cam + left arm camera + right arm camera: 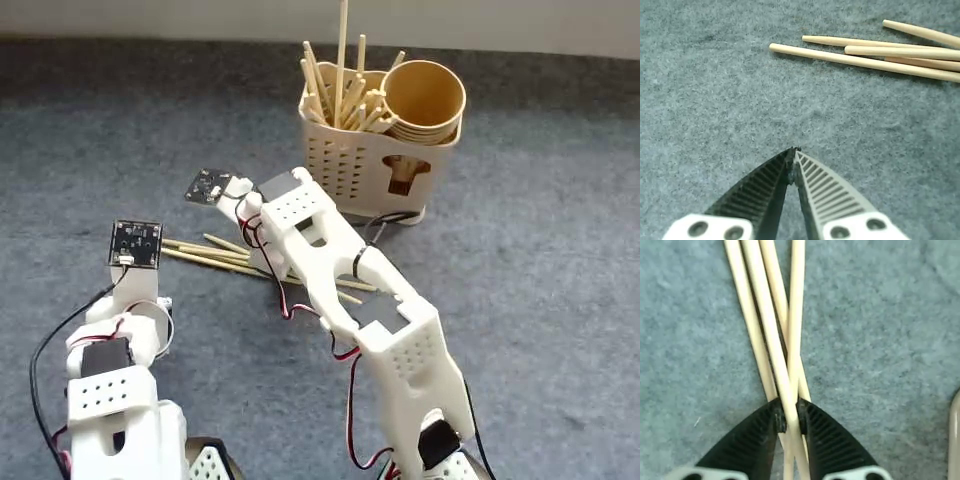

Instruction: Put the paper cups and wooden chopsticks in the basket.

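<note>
Right claw [789, 415] | grips chopsticks [771, 330] | long axis left-right across table

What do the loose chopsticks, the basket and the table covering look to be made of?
Loose chopsticks: pale wood, matte and seemingly uncoated, with an even light tan colour. Basket: probably moulded plastic, cream and smooth, with regular rows of small holes. Table covering: grey felt or short-pile carpet, judging by its fuzzy, fibrous surface.

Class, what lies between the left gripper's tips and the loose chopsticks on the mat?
Only bare grey mat. In the left wrist view nothing rests between the left gripper and the chopsticks.
</note>
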### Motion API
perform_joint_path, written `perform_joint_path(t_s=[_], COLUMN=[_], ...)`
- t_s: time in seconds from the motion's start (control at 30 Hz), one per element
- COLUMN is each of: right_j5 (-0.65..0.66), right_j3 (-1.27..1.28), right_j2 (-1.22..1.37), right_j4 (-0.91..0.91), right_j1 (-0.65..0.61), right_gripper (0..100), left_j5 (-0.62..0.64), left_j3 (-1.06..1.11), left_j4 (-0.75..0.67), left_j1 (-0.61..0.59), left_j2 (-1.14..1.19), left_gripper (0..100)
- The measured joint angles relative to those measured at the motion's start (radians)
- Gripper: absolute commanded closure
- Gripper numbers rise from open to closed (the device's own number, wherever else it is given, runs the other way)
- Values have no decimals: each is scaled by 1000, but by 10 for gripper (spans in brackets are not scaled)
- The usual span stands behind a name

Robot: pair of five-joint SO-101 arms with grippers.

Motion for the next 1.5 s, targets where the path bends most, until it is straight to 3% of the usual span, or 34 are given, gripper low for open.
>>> perform_joint_path(t_s=[0.57,0.8,1.3,1.43,1.5], right_j5=[0,0,0,0,0], right_j3=[133,160,160,161,161], right_j2=[-216,-221,-152,-143,-124], right_j4=[48,48,-17,-63,-69], right_j1=[46,46,28,28,28], right_gripper=[989,894,896,992,990], left_j5=[0,0,0,0,0], left_j3=[29,29,29,29,29], left_j4=[-68,-68,-68,-68,-68], left_j1=[0,0,0,0,0], left_j2=[0,0,0,0,0], left_gripper=[993,993,993,993,993])
